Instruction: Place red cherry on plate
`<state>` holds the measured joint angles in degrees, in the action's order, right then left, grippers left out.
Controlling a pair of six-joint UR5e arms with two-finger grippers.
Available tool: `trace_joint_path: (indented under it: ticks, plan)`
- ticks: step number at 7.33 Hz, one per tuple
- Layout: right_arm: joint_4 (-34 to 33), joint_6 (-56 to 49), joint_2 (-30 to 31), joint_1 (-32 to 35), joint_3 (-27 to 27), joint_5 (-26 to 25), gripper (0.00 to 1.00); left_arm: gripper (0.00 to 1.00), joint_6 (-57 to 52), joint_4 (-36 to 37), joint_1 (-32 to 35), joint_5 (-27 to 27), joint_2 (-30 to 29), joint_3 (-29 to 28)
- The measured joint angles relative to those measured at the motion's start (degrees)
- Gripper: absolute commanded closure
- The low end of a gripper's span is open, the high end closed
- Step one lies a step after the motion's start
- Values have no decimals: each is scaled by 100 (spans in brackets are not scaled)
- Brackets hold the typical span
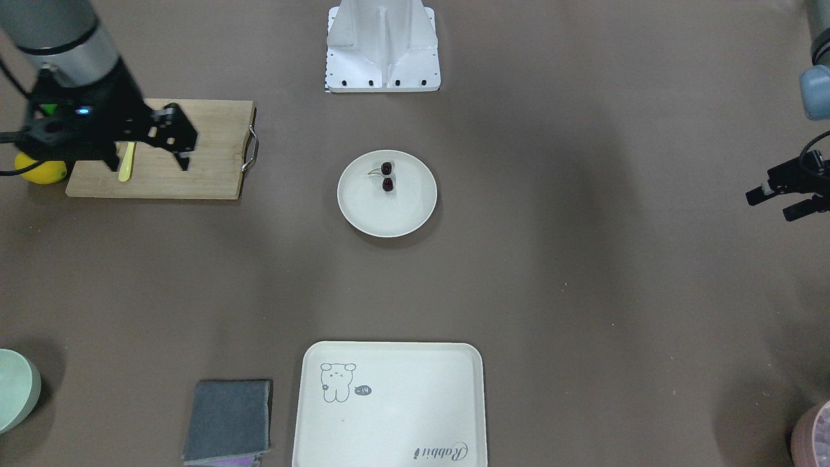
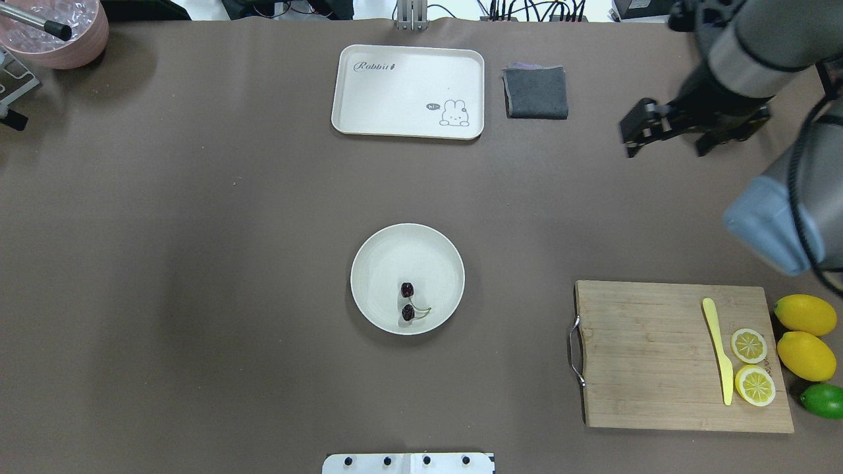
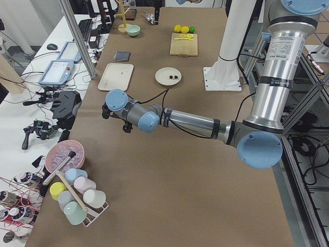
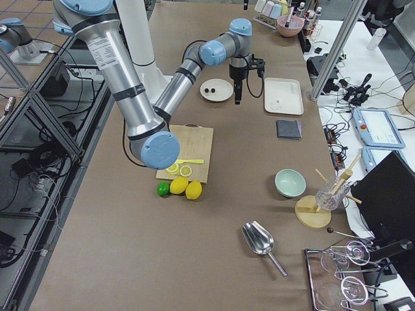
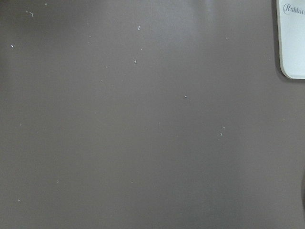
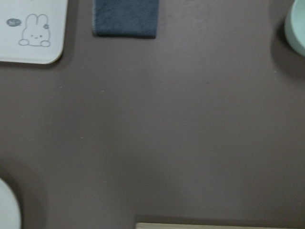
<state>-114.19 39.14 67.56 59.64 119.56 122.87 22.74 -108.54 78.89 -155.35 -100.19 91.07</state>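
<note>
The red cherry (image 2: 407, 301), a dark pair joined by thin stems, lies inside the round cream plate (image 2: 379, 263) at the table's middle, toward the robot's side of the dish. It also shows in the front view as the red cherry (image 1: 387, 176) on the plate (image 1: 389, 217). My right gripper (image 2: 629, 130) hangs open and empty well off to the right of the plate, above bare table near the grey cloth. My left gripper (image 1: 773, 202) is at the front view's right edge, open with nothing between its fingers, far from the plate.
A wooden cutting board (image 2: 645, 355) with a yellow knife (image 2: 716, 345) and lemon halves sits right of the plate, whole lemons (image 2: 805, 316) and a lime beside it. A cream tray (image 2: 408, 92), grey cloth (image 2: 535, 92), pink bowl (image 2: 53, 33) and mint bowl (image 1: 16, 389) line the far side.
</note>
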Motion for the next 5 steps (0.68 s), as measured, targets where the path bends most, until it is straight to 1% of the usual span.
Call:
trace_joint_path:
  ticks: [1,2,3,4,5]
  plan:
    - [-48,-879,476,614,-26,199,0,2,-75,2,-63,3,17,153]
    - [-94,-1663,770,1196,-197,401,0,2,-135,8,-168,25,23,278]
    - [-131,-2263,900,1680,-486,544,0,2,-178,45,-291,145,1,309]
    - [-147,-2663,960,2025,-760,620,0,2,-222,240,-409,411,-124,286]
    - [-151,-2943,1031,2252,-924,683,0,2,-540,768,-471,720,-406,167]
